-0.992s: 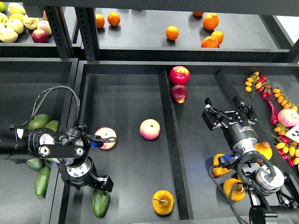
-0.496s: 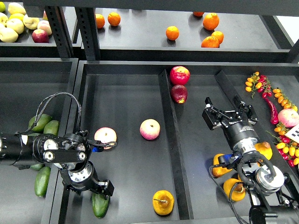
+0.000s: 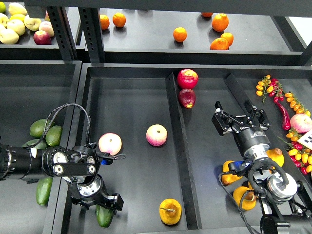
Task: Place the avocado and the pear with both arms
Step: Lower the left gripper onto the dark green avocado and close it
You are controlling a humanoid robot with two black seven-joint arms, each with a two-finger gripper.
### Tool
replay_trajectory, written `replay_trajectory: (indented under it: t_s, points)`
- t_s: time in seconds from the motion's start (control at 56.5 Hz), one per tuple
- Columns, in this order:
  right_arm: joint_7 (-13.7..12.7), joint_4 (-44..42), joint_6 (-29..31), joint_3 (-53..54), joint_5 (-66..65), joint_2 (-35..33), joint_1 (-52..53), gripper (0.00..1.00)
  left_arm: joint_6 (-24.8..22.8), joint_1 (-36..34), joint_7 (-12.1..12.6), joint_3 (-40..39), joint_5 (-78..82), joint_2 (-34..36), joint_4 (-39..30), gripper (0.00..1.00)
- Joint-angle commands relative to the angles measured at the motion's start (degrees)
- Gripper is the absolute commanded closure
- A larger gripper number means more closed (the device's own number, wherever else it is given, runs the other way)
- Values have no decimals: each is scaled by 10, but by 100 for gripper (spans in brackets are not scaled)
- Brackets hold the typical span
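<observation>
The avocado (image 3: 103,217), dark green and oval, lies at the front left corner of the middle tray (image 3: 131,97). Its top end is hidden under my left gripper (image 3: 108,204), which sits right on it. The fingers are dark and cannot be told apart. The pear (image 3: 170,211), yellow-orange with a thin stem, lies at the front of the same tray, close to the divider (image 3: 176,146). My right gripper (image 3: 238,118) is open and empty in the right tray, well behind and to the right of the pear.
Two pink-yellow apples (image 3: 110,144) (image 3: 156,135) lie mid-tray; two red apples (image 3: 187,78) at the back. Several avocados (image 3: 41,128) fill the left bin. More pears (image 3: 229,174) sit by my right arm. Chillies and small tomatoes (image 3: 292,105) lie far right; oranges (image 3: 180,34) on the shelf.
My left arm has slid down and to the right, its gripper staying at the avocado's top end. The avocado has barely shifted. The right arm and the pear have not moved.
</observation>
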Motion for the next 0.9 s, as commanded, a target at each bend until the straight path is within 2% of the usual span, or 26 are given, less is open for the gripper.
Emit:
replay_trajectory:
  t_s: [0.0,0.266,0.354,0.496,0.62,0.886]
  points:
    - [0,-1,0,0,0,0,-1,0,0,0,0,0,-10,-6,0,9]
    - [0,0,1,3,1,0,-3,0,0,-1,0,1,-25,-12,1,26]
    - [0,-1,2,3,1,0,-3,0,0,-1,0,0,-31,-12,0,30]
    - [0,0,2,3,1,0,-5,0,0,-2,0,1,-50,-11,1,44]
    - [0,0,2,3,1,0,-6,0,0,-2,0,1,-54,-7,1,52]
    - [0,0,2,3,1,0,-7,0,0,-3,0,-2,-68,-6,1,65]
